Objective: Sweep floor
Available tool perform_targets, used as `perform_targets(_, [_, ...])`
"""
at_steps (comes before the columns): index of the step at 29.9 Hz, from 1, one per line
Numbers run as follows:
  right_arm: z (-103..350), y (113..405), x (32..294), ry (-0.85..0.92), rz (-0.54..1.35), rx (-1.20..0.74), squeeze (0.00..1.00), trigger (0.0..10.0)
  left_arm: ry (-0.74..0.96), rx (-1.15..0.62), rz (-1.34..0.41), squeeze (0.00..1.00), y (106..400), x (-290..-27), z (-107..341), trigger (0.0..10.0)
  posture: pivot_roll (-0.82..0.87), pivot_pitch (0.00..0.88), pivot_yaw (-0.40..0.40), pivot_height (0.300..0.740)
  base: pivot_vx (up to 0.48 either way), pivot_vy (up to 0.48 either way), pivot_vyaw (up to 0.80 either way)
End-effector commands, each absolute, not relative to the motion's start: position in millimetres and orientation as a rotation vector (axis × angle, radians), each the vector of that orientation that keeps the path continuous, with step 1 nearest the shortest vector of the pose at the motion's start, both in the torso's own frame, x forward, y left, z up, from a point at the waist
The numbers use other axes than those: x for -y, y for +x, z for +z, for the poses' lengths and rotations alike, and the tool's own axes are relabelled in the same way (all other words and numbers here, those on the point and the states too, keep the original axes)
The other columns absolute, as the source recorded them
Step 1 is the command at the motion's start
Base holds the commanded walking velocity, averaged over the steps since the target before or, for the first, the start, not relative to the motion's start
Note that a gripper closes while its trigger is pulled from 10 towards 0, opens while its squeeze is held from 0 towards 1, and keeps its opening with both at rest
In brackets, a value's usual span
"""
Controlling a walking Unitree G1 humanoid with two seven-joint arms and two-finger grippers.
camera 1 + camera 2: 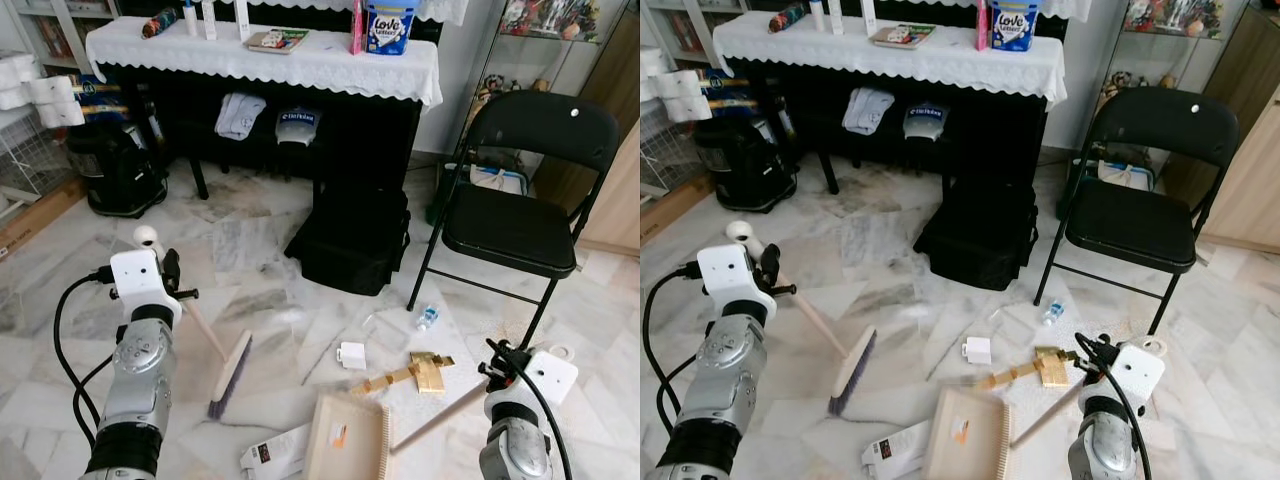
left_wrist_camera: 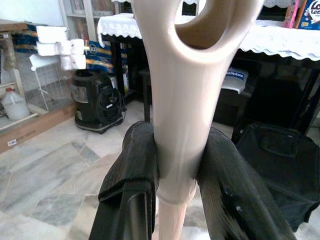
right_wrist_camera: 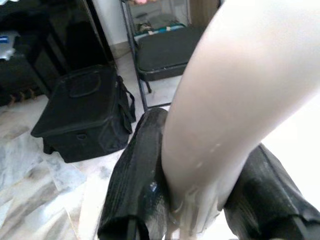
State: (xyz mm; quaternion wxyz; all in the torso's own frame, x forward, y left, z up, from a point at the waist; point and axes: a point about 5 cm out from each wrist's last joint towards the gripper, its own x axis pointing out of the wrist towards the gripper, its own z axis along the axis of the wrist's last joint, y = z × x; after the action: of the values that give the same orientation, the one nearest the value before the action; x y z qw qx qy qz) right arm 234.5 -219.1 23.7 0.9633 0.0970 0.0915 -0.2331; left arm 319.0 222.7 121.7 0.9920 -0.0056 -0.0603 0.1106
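While clamped on broom [image 1: 225, 372] handle, left claw [image 2: 175, 175] raised above bristles; right claw [image 3: 195, 195] clamped on dustpan [image 1: 347, 438] handle, litter [image 1: 418, 372] just ahead.

Broom [image 1: 229, 375] lies left of dustpan [image 1: 348, 437]; litter [image 1: 418, 371] between them and chair [image 1: 520, 200]; bag [image 1: 352, 237] behind

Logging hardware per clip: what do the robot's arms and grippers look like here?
Both arms are silver, jointed metal segments. Each wrist carries a white boxy housing, and black cables loop from it down along the arm. The left gripper and right gripper each have two long black fingers with a matte, slightly scuffed surface. No markings are legible.
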Motion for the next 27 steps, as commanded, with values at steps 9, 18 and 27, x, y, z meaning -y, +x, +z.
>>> perform_targets(9, [50, 240, 230, 0.134, -0.462, -0.074, 0.0, 10.0, -0.01, 0.207, 0.219, 0.0, 325, -222, 144, 10.0, -0.08, 0.0, -0.015, 0.74, 0.0, 0.0, 0.0])
perform_targets(18, [49, 238, 232, 0.092, -0.439, -0.129, 0.0, 10.0, -0.012, 0.205, 0.225, 0.0, 326, -221, 144, 10.0, -0.08, 0.0, -0.019, 0.74, 0.0, 0.0, 0.0])
perform_targets(27, [34, 242, 220, 0.097, -0.373, -0.207, 0.0, 10.0, -0.013, 0.204, 0.234, 0.0, 326, -222, 144, 10.0, -0.07, 0.0, -0.021, 0.74, 0.0, 0.0, 0.0])
